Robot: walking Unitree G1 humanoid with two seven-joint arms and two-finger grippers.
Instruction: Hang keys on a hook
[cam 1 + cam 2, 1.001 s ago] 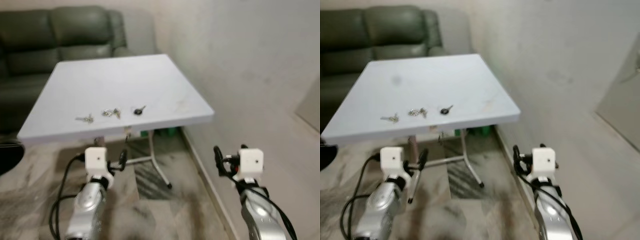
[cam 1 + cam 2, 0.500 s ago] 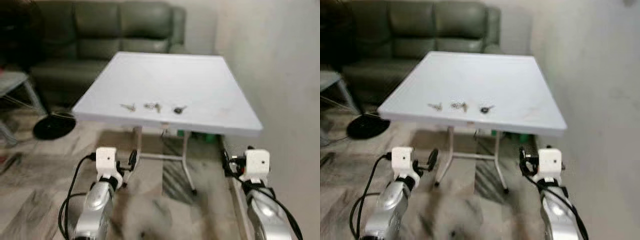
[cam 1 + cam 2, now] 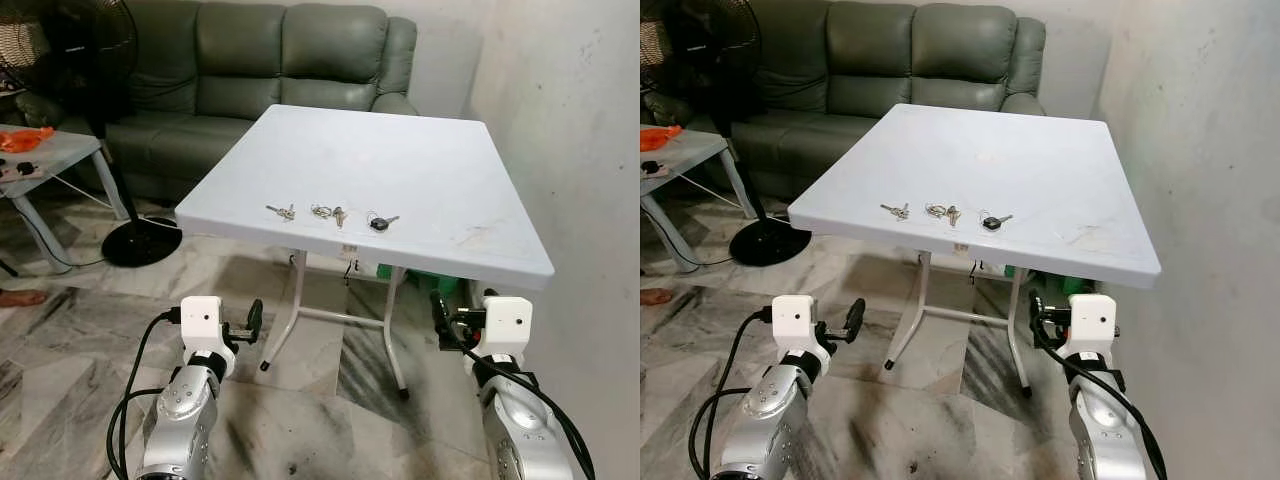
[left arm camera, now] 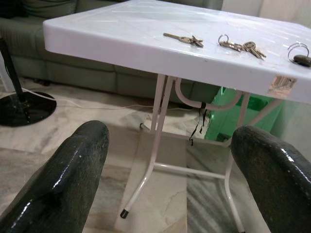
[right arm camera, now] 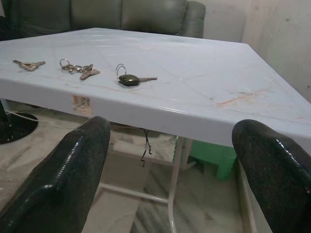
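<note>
Keys (image 3: 329,212), three metal bunches, lie mid-frame on your smooth white square table (image 3: 420,160); left gripper (image 3: 252,322) and right gripper (image 3: 438,318) gape wide, empty.

Fan (image 3: 95,60) head and side table (image 3: 50,155) cut by the frame edge; green object (image 5: 214,158) half hidden under the table (image 3: 420,140).

A white square tabletop (image 3: 400,160) on thin white metal legs stands close to a pale plaster wall (image 3: 570,120). Behind it sits a dark green leather sofa (image 3: 280,60). Off its far side from the wall stand a black pedestal fan (image 3: 110,120) and a small grey side table (image 3: 50,160). The floor (image 3: 70,340) is grey veined marble.
</note>
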